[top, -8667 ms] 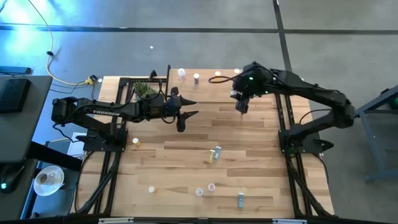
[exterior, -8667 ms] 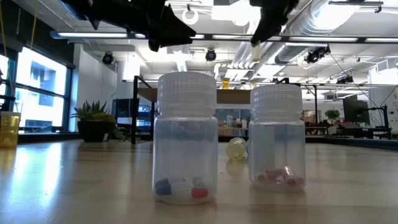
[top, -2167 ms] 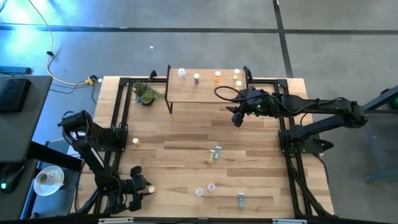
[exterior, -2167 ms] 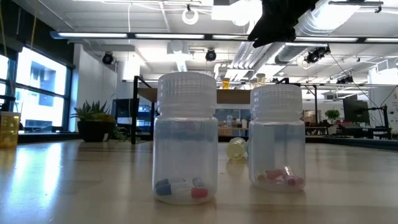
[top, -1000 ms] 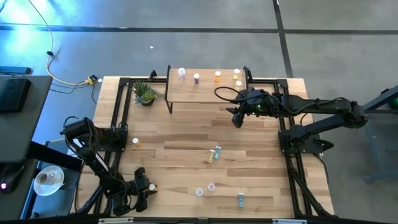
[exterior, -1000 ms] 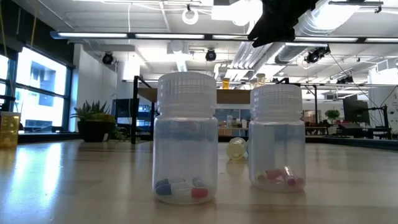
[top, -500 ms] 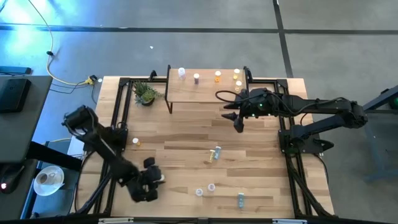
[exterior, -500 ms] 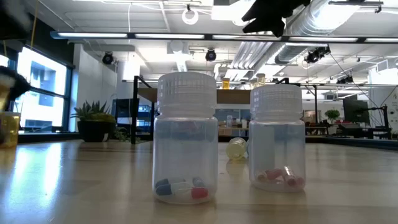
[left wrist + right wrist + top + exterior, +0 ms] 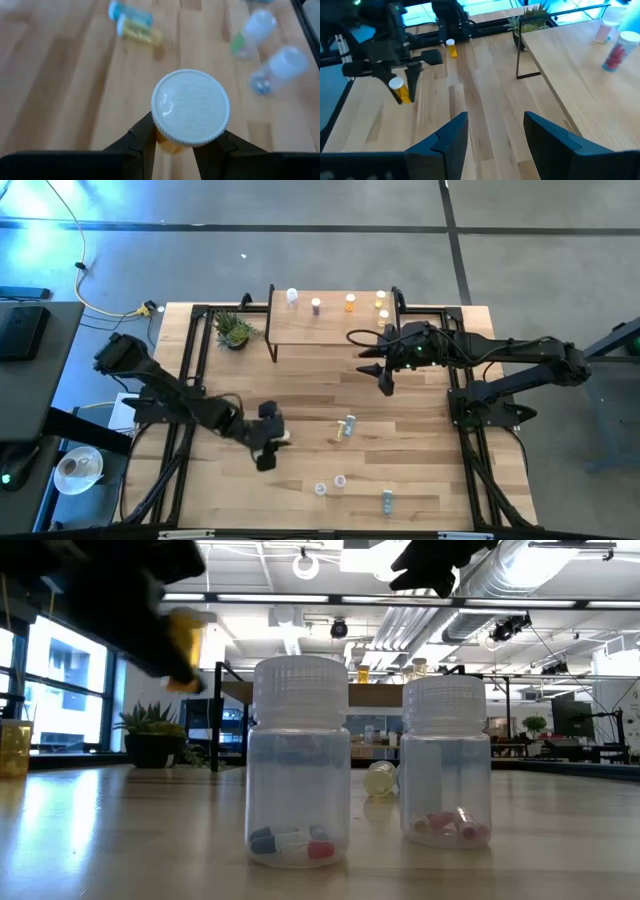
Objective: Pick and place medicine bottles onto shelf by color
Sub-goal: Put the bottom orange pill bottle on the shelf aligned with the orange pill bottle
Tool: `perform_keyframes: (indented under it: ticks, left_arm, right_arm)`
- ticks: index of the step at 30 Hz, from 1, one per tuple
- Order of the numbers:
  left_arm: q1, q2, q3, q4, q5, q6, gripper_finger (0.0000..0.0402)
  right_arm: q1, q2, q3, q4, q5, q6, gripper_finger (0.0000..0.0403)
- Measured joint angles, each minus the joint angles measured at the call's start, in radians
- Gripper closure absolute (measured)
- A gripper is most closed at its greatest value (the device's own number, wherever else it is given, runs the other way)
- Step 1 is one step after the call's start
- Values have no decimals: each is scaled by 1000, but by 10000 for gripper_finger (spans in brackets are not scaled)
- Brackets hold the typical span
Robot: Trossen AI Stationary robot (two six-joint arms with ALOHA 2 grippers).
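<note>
Bright overhead lighting; left arm [image 9: 120, 610] motion-blurred, background bottles perhaps defocused.

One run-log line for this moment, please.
left gripper: jaws shut on white-capped yellow plastic medicine bottle, carried above table | right gripper: jaws open, empty, near low light-wood shelf

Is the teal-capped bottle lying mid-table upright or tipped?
Tipped. The teal-capped yellow-tinted plastic bottle lies on its side on the wood-plank tabletop; the left wrist view shows it lying lengthwise too.
</note>
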State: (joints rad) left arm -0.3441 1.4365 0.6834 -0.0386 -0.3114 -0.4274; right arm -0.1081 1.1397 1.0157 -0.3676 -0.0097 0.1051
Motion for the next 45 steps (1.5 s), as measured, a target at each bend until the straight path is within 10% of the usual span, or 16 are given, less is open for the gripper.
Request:
perform_keyframes:
  ticks: [25,45]
  left_arm:
    - [391,-9,104,194,95,443,304]
    - [481,-8,119,-2,128,344,304]
  right_arm:
    - [0,111,0,305,-115,-87,219]
    - [-5,403,115,411,-97,-271,219]
